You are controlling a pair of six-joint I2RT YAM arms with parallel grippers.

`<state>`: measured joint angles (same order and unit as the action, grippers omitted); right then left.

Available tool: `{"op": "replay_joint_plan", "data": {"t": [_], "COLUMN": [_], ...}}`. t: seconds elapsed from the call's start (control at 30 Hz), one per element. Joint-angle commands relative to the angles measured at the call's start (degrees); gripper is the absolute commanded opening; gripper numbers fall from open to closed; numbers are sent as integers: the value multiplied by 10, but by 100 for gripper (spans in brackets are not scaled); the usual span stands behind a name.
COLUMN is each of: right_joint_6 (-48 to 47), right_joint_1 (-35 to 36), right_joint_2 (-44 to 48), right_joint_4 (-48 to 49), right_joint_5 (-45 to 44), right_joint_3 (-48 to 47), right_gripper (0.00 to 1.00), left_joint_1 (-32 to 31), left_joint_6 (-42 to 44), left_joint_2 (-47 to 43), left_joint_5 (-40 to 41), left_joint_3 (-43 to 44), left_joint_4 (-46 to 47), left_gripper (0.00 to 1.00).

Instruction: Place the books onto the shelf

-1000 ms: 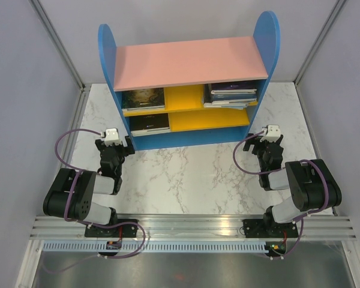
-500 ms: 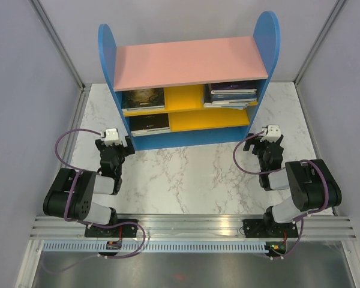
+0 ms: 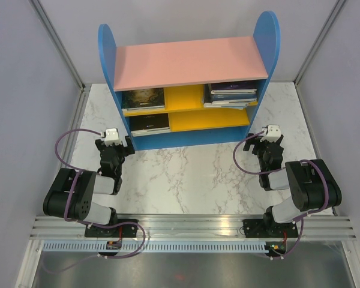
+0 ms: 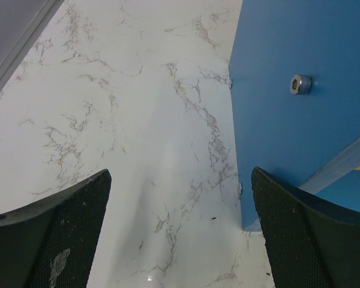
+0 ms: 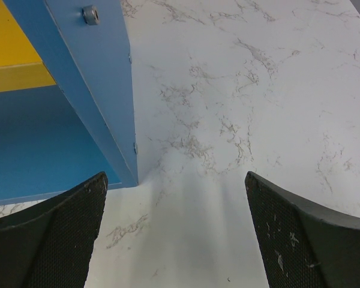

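Lying flat on shelf (image 3: pixel 189 62) at far edge of bench (image 3: pixel 186 174): books (image 3: pixel 231 94). Likely thin, light, bendy, slippery; pinch at spine edge. Left end effector (image 4: pixel 180 174), right end effector (image 5: pixel 175 177) spread, empty.

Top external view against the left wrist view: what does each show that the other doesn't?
Only top external: the books lying on the yellow shelves, the pink top board, the right tool. Only left wrist: a metal bolt. Both: the shelf's blue side panel holding that bolt, the open left tool, the marble table.
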<state>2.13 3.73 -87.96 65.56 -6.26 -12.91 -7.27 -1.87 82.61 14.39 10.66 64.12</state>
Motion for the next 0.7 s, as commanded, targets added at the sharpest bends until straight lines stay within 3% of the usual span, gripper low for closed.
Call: {"op": "replay_joint_plan", "data": {"t": [0.0, 0.67], "right_joint_6": [-3, -2], "right_joint_1": [-3, -4], "right_joint_2": [0, -3], "right_joint_4": [24, 19], "right_joint_5": [9, 11], "right_joint_3": [-12, -16], "right_gripper": [98, 98], "left_joint_1": [-4, -4], "left_joint_6": [24, 24], "left_joint_2": [0, 1], "left_joint_5": [0, 0], "left_joint_3": [4, 4], "left_joint_4": [51, 51], "left_gripper": [100, 100]}}
